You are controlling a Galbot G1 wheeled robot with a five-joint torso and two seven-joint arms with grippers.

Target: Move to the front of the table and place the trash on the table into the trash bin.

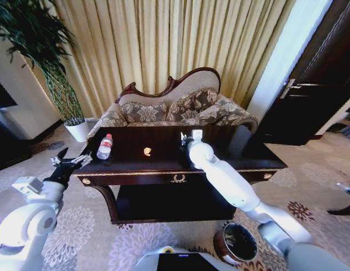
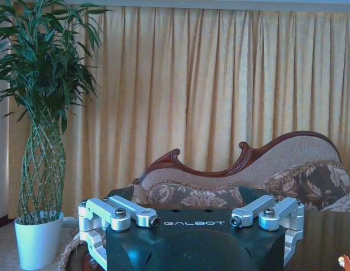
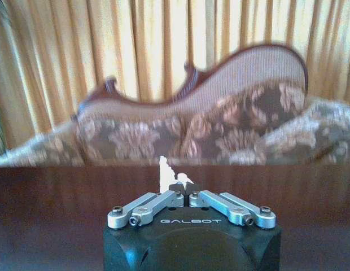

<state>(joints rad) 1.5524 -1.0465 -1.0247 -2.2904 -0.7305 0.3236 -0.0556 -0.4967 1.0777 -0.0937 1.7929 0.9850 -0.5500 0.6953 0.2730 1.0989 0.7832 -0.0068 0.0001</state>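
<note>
A clear plastic bottle [image 1: 105,146] with a red cap and label lies on its side at the left end of the dark tabletop [image 1: 163,161], cap toward 12 o'clock. From the bottle, at about 3 o'clock near the middle of the tabletop, sits a small pale scrap [image 1: 147,151]. Further along at 3 o'clock, the right gripper [image 1: 184,139] is reached out over the tabletop, its white arm coming up from the 5 o'clock corner of the head view. In the right wrist view this gripper [image 3: 183,188] has its fingers [image 3: 176,187] pressed together, pinching a thin white scrap [image 3: 163,173] that sticks up above the tips.

The left gripper [image 1: 66,162] hovers off the left end of the tabletop, at about 8 o'clock from the bottle, not touching it. In the left wrist view its fingers are spread wide. An orange-and-white scrap [image 2: 345,262] shows at the edge of that view, on the glossy surface.

The trash bin [image 1: 237,243], round and dark brown with a shiny rim, stands on the patterned carpet [image 1: 96,234] at 5 o'clock from the table's gold emblem [image 1: 178,178], beside the right arm.

Beyond the table, at 12 o'clock, stands a floral sofa [image 1: 175,110] with a carved wooden back, before gold curtains [image 1: 163,39]. A potted plant [image 1: 59,84] in a white pot stands at 10 o'clock.
</note>
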